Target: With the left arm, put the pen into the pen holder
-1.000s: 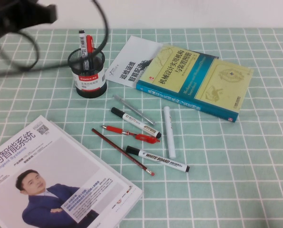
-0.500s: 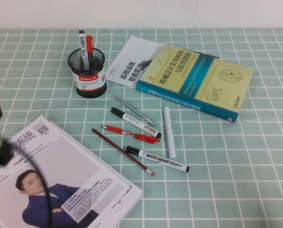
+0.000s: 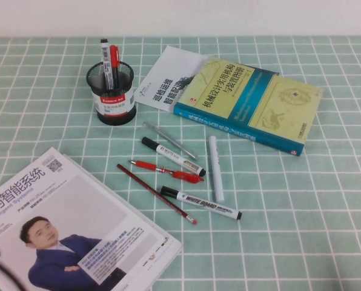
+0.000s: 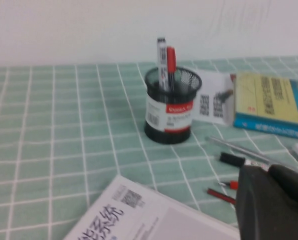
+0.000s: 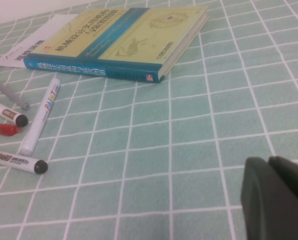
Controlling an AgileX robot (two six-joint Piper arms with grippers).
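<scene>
Worktop [image 3: 326, 242] under a green checked cloth, pale wall behind. The pen [image 3: 172, 156] lies flat below and right of the pen holder [image 3: 111, 94], well apart from it, just above a red pen [image 3: 166, 171]. Light, stiff, smooth and prone to roll; best pinched across mid-barrel. Left tool [image 4: 271, 200], below and left of the holder, is pressed together, empty. Right tool [image 5: 276, 197], far right of the holder: closed, empty.

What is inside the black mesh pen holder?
Standing in the pen holder: a black-capped marker and a red pen. Their lower ends are hidden by mesh and label.
</scene>
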